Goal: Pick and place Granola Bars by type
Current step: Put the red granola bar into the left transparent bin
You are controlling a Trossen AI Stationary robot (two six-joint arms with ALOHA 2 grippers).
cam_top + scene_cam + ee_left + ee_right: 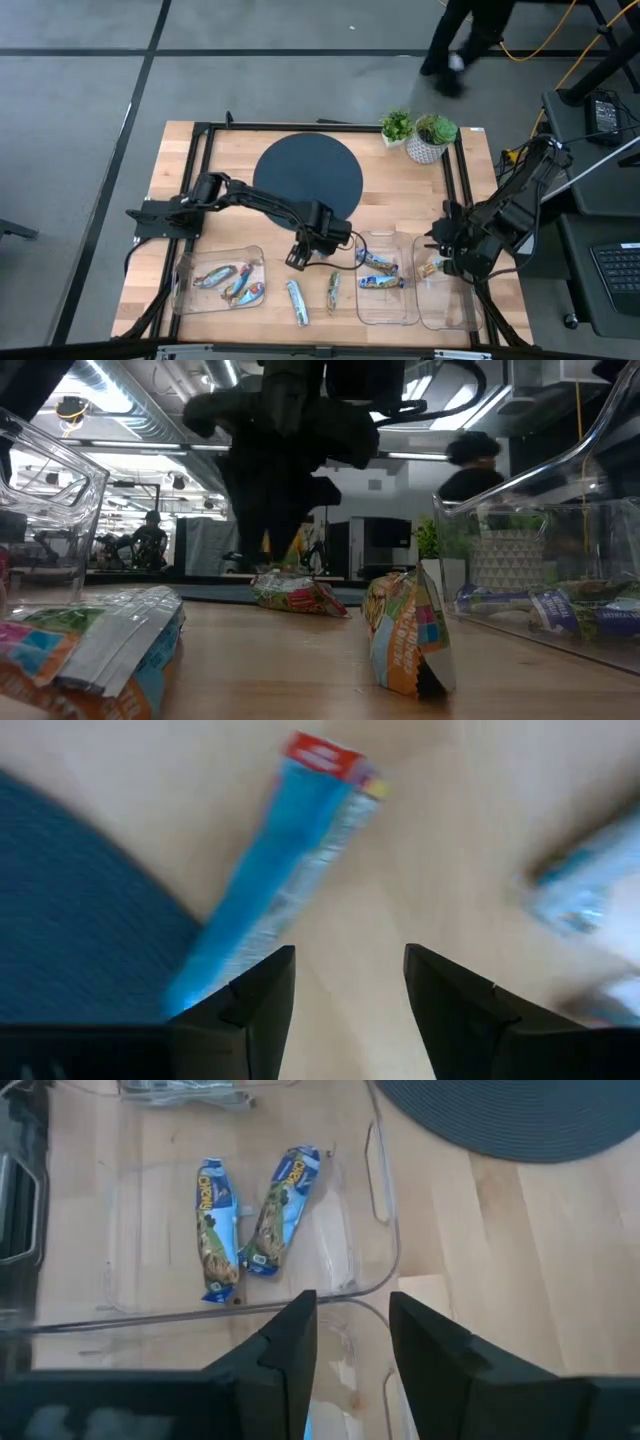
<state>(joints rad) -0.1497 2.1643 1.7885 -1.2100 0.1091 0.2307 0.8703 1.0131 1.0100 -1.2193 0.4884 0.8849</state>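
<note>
My left gripper (297, 258) (350, 990) hangs open, fingers pointing down, just off the near edge of the round dark mat (308, 180). A granola bar with a blue and silver wrapper and a red end (300, 850) (300, 595) lies flat on the table under it; one end runs beneath one finger. My right gripper (440, 262) (352, 1340) is open over the wall between the middle tray (362, 300) and the right tray (455, 310). Two blue bars (215, 1230) (280, 1210) lie in the middle tray, a yellowish bar (432, 268) in the right tray.
The left tray (180, 270) holds red-orange and blue bars (228, 282). Two loose bars, a silver-blue one (297, 302) and a green one (332, 292), lie near the table's near edge. Two potted plants (397, 127) (432, 135) stand at the far edge. A person (460, 40) walks beyond the table.
</note>
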